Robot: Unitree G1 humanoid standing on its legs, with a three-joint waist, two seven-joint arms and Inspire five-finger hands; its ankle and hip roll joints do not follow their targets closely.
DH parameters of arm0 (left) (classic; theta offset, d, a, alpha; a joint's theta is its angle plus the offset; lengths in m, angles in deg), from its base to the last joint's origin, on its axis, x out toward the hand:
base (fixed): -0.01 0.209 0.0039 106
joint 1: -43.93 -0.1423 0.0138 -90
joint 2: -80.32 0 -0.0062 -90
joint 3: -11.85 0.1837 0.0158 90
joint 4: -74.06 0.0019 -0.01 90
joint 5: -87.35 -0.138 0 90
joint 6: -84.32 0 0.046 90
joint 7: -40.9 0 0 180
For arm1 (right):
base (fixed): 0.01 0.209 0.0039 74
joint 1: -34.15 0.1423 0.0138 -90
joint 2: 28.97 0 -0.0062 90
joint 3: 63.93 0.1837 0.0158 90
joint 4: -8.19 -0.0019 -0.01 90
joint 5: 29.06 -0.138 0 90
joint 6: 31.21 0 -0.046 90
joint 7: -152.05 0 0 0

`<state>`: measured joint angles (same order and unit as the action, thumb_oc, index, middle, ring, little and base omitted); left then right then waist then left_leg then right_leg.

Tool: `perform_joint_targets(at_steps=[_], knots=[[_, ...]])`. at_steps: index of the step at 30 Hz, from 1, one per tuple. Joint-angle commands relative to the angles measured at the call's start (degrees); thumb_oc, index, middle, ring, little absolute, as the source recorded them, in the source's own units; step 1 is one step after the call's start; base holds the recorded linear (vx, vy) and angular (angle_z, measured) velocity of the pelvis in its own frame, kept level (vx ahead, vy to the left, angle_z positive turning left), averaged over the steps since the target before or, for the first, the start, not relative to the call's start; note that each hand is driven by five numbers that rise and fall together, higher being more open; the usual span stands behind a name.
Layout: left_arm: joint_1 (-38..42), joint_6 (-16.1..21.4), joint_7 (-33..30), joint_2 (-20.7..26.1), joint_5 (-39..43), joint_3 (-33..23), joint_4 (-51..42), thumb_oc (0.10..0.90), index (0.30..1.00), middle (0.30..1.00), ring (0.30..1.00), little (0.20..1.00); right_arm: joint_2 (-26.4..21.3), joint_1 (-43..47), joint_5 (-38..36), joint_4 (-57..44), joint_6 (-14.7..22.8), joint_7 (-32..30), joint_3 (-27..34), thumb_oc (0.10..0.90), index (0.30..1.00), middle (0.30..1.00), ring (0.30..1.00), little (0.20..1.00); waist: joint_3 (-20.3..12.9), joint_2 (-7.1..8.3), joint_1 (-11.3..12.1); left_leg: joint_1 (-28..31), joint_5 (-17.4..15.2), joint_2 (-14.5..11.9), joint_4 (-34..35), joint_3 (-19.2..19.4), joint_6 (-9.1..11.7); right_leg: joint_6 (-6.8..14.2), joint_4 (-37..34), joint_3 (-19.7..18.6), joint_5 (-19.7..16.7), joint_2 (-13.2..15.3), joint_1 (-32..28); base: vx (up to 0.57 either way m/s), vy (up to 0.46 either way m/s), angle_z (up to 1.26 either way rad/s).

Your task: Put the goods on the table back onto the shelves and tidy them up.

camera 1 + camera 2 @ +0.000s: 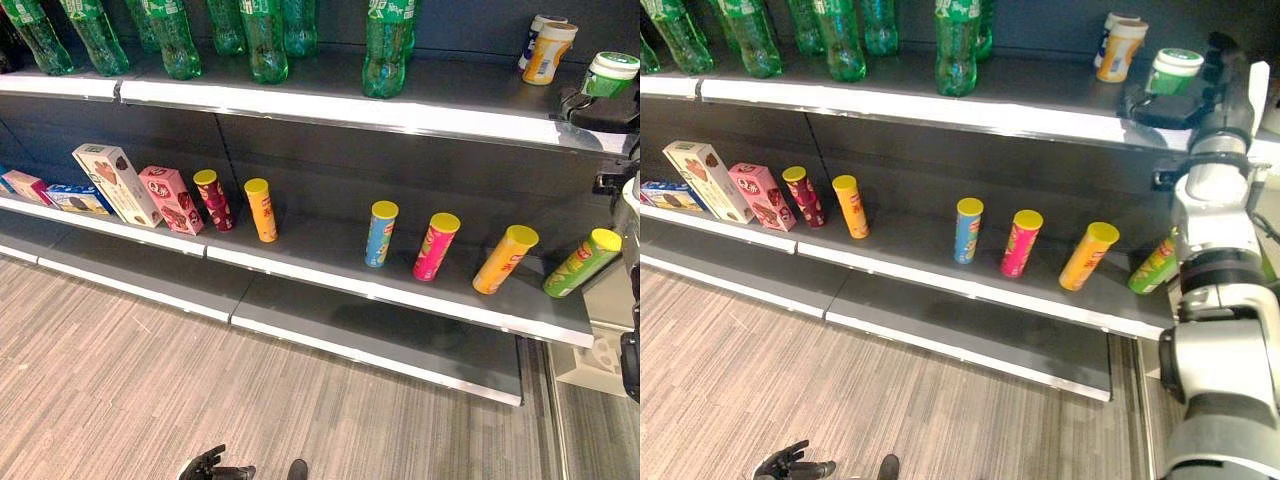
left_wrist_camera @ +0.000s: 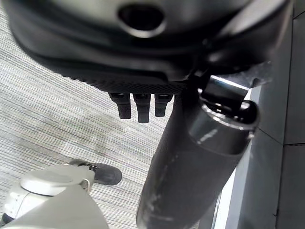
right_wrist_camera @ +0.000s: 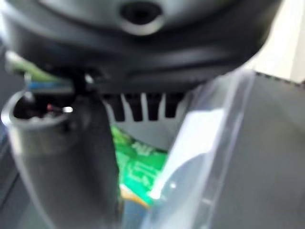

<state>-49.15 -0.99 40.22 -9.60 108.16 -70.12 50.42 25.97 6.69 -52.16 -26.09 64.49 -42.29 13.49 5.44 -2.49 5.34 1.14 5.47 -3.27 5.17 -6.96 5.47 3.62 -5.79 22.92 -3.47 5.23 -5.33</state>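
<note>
A small jar [image 1: 1173, 72] with a green label and a white lid stands at the right end of the top shelf [image 1: 940, 105]. My right hand [image 1: 1160, 102] is raised to that shelf and open around the jar. In the right wrist view the jar's green label [image 3: 138, 167] shows between the thumb [image 3: 62, 157] and the fingers. My left hand [image 1: 215, 465] hangs low over the floor with relaxed fingers [image 2: 138, 107] and holds nothing.
Several green bottles [image 1: 385, 45] line the top shelf, and a yellow-and-white jar and a white-and-blue one stand near the green-labelled jar. The middle shelf [image 1: 300, 265] carries boxes [image 1: 115, 185] at the left and several leaning crisp tubes [image 1: 436, 245]. Grey wood-look floor [image 1: 150, 380] lies below.
</note>
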Motion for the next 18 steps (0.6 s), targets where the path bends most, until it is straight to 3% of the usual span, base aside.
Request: perform_joint_targets(at_steps=[1,18], knots=[[2.36,1.47,-0.88,3.62,1.17,0.64,1.30,0.800,0.900,0.900,0.900,0.900,1.32,4.83,-3.55,-2.47,3.62,-0.18,-2.58,0.800,0.900,0.900,0.900,0.900,-2.85,3.98,1.03,0.48,-0.42,-3.09,-0.17,6.16,4.11,3.57,0.79,-0.76,3.65,1.68,-3.55,0.01,0.017,-0.04],[2.37,1.26,-1.83,3.42,2.36,-0.52,0.29,0.800,0.900,0.900,0.900,0.900,6.11,2.27,-7.99,-6.40,3.58,0.96,-0.69,0.800,0.900,0.900,0.900,0.900,-2.41,5.06,0.87,1.22,-1.46,-2.70,-0.17,7.45,3.29,4.06,0.79,-2.03,2.83,2.26,-3.30,0.00,0.020,-0.04]])
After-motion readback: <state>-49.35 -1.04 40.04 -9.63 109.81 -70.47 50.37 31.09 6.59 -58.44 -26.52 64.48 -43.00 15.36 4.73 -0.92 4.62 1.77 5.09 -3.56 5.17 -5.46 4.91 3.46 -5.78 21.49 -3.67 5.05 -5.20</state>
